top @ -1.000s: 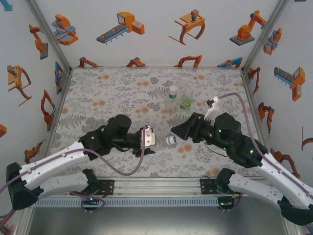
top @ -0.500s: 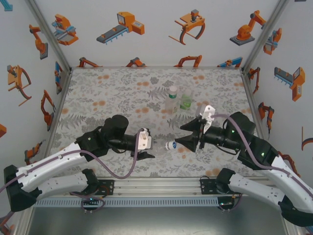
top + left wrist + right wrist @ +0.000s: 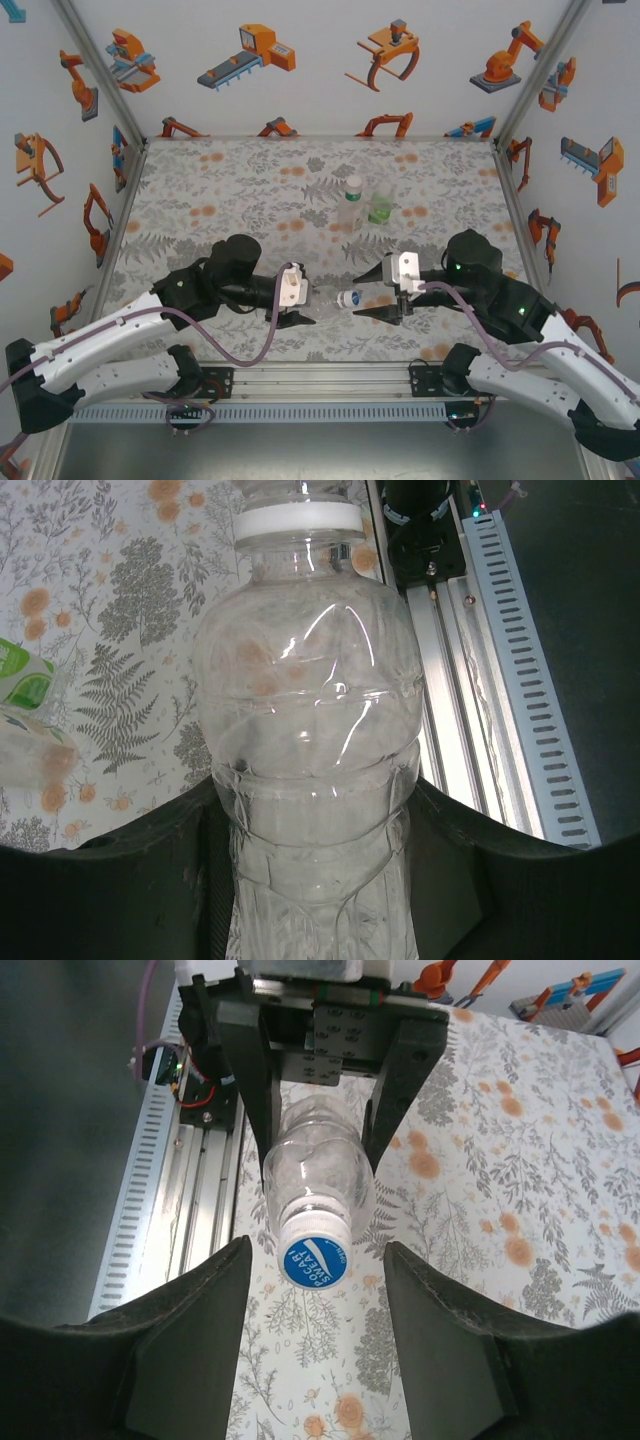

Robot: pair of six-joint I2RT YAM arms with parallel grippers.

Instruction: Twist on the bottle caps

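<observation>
Over the floral table [image 3: 200,190], the left gripper [image 3: 303,303] pinches a clear bottle [image 3: 315,1175] held sideways. The right gripper [image 3: 370,297] has its fingers spread either side of the cap [image 3: 315,1257] (blue-topped, not touching it). An off-centre close could tilt the cap and cross-thread it, or twist the bottle in the left grip.

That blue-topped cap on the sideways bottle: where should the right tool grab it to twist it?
Grip the cap by its round side, coming straight on from the right along the bottle's axis. The left tool holds the bottle lying sideways, cap facing the right tool, whose open fingers flank it.
</observation>
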